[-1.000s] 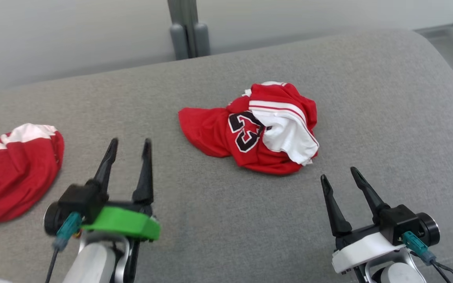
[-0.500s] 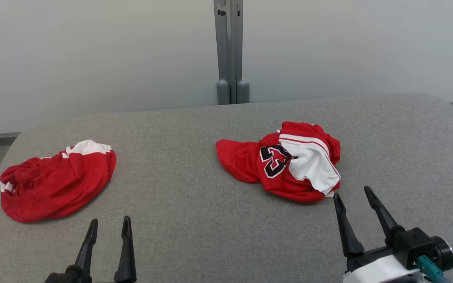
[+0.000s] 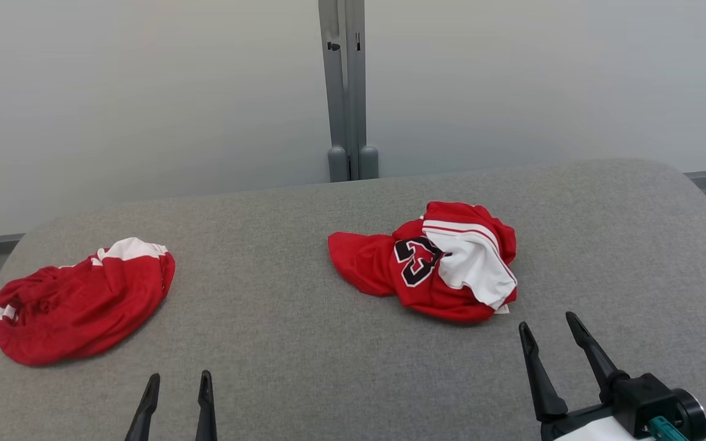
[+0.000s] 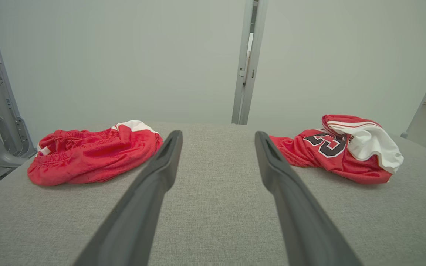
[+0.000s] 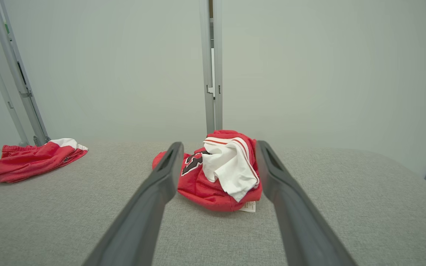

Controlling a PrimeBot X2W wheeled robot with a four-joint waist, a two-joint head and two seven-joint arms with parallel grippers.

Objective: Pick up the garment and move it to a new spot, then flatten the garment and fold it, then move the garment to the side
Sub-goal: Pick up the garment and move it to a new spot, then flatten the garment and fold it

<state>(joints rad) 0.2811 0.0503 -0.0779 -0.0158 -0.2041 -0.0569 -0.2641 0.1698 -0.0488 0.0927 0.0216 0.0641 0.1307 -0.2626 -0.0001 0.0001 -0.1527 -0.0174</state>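
Head view: grey cloth table (image 3: pixel 304 343) before a pale wall (image 3: pixel 144 92) bears the crumpled garment (image 3: pixel 432 269), both pairs of jaws spread.

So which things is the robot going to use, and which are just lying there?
For the job:
- red jersey, crumpled; probably the garment, since the right gripper points at it
- left gripper; both are open and hold nothing

Just lying about:
- red shorts, off to the left
- grey post behind the table
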